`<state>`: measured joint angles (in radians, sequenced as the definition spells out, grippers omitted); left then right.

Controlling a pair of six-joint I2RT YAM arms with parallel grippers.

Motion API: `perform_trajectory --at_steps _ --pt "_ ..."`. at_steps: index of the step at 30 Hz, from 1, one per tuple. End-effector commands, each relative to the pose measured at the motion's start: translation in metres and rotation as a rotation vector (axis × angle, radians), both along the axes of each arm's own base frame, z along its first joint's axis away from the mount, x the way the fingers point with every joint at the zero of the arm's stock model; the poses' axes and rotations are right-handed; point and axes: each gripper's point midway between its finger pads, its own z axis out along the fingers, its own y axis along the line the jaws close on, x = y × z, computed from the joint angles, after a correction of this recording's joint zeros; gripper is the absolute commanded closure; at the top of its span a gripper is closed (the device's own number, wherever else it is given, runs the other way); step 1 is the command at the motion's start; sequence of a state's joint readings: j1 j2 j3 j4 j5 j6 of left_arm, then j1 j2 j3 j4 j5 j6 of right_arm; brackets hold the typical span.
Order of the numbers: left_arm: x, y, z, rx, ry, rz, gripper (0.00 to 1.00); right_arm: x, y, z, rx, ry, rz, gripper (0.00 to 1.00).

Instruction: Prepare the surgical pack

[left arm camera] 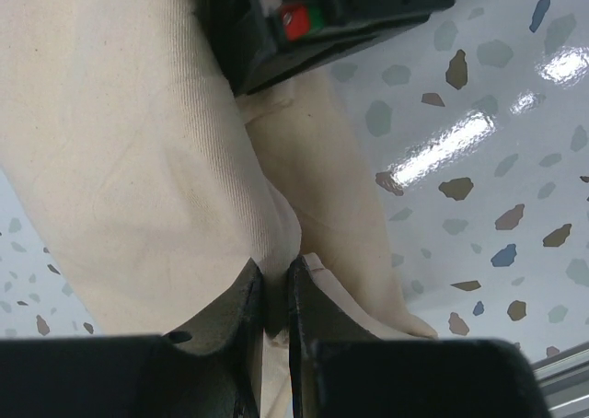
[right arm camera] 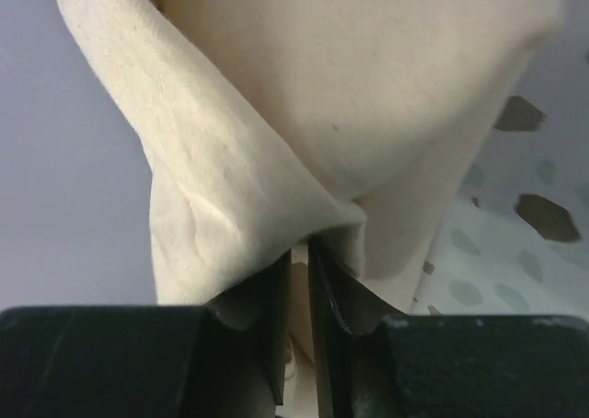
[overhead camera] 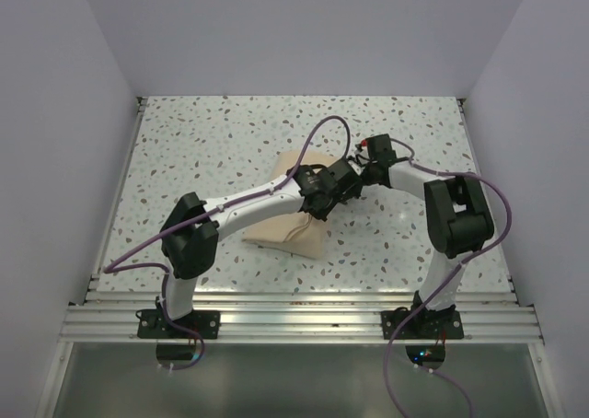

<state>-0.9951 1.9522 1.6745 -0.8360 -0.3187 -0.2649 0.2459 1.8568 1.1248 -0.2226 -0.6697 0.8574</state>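
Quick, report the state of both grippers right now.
The left gripper is closed, pinching a fold of the beige cloth.
The right gripper is closed, pinching another fold of the same cloth.

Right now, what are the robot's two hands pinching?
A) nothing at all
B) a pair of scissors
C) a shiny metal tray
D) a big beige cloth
D: in each wrist view, the left gripper and the right gripper have their fingers closed tight on a fold of the beige cloth, which is lifted off the speckled table.
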Motion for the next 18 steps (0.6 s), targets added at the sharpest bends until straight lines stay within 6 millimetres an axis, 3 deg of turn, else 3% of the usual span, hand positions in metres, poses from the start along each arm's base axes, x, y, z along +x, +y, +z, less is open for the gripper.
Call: perform_trajectory --at_steps 1,6,10,15,18 --pt "0.018 -0.023 0.033 -0.115 -0.077 -0.025 1.00 0.030 0.031 0.021 0.059 -0.126 -0.033 0.83" --pt "0.017 -0.024 0.024 -0.100 -0.062 -0.028 1.00 0.034 0.024 0.013 0.078 -0.121 -0.100 0.80" --pt "0.016 -0.022 0.017 -0.086 -0.054 -0.027 1.00 0.021 -0.008 0.001 -0.070 -0.079 -0.059 0.72" --pt "0.013 -0.020 0.002 -0.059 -0.028 -0.034 1.00 0.009 -0.066 0.017 -0.168 -0.053 -0.072 0.58" --pt "0.011 -0.021 -0.001 -0.067 -0.019 -0.037 1.00 0.007 -0.071 0.032 -0.107 -0.055 -0.054 0.46"
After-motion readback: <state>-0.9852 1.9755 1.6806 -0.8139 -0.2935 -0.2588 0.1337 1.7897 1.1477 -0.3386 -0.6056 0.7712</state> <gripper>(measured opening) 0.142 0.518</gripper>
